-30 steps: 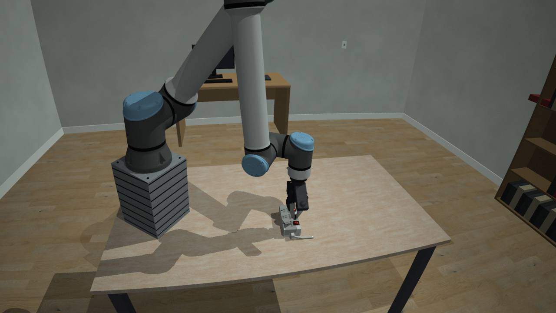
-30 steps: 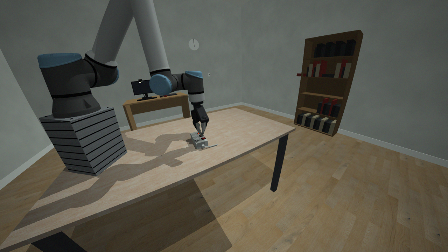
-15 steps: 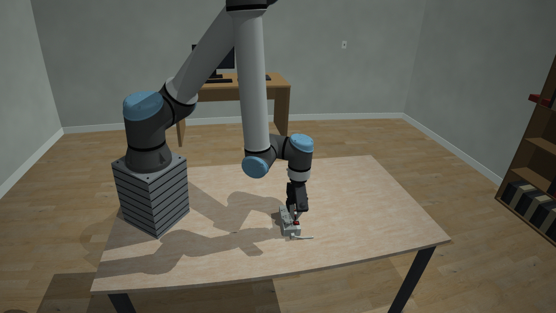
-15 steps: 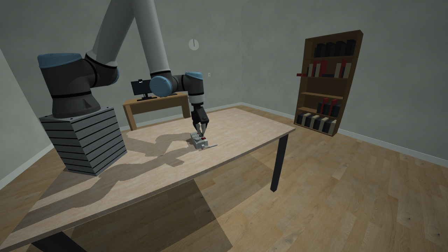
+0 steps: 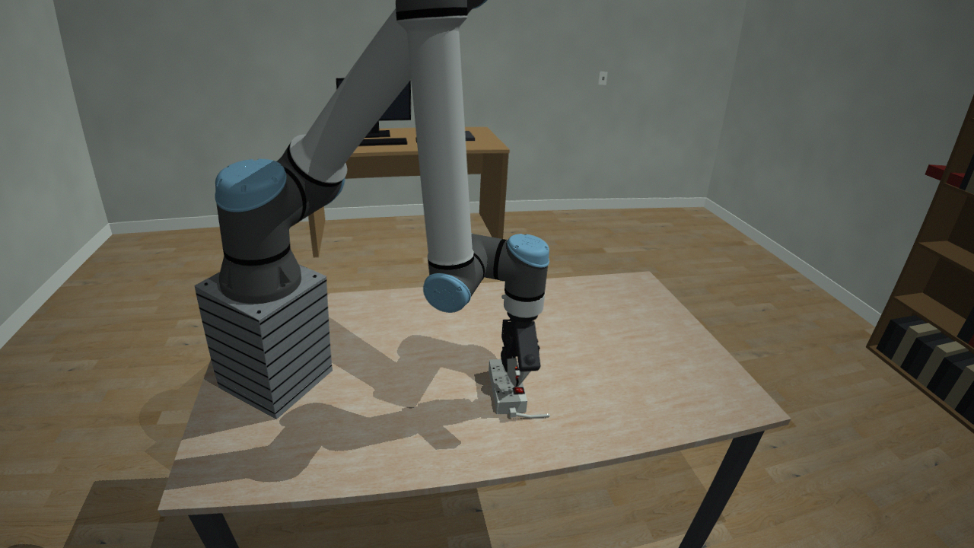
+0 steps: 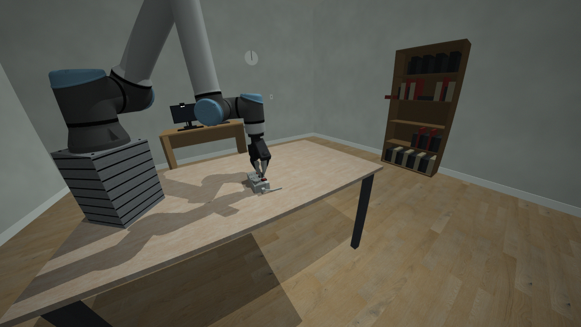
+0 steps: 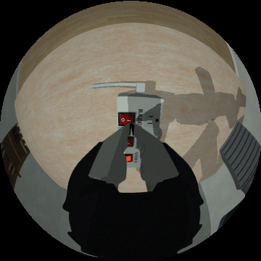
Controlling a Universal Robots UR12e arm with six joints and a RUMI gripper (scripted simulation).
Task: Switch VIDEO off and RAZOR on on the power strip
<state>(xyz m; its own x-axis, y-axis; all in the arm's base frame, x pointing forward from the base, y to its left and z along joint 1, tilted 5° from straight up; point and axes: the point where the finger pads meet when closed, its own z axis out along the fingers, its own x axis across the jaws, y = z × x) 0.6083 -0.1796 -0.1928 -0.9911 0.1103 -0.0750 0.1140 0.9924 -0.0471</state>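
Observation:
A grey power strip [image 5: 504,393] [image 6: 255,186] [image 7: 150,117] lies right way up near the middle of the wooden table [image 5: 647,354] [image 6: 317,162] [image 7: 72,90], with its short grey cable [image 5: 536,415] [image 7: 112,85] at the near end. In the wrist view the RAZOR switch [image 7: 127,119] is plain red. The VIDEO switch [image 7: 128,158] glows orange between my fingers. The middle switch [image 7: 130,141] is dark red. My gripper [image 5: 517,374] [image 6: 262,175] [image 7: 130,124] is shut and empty. It points straight down, with its tips at the strip's top beside the RAZOR switch. I cannot tell whether they touch.
The arm's ribbed grey pedestal [image 5: 265,347] [image 6: 107,186] stands on the table's left end. A desk with a monitor [image 5: 435,146] stands behind the table. A bookshelf [image 6: 426,105] is off to the right.

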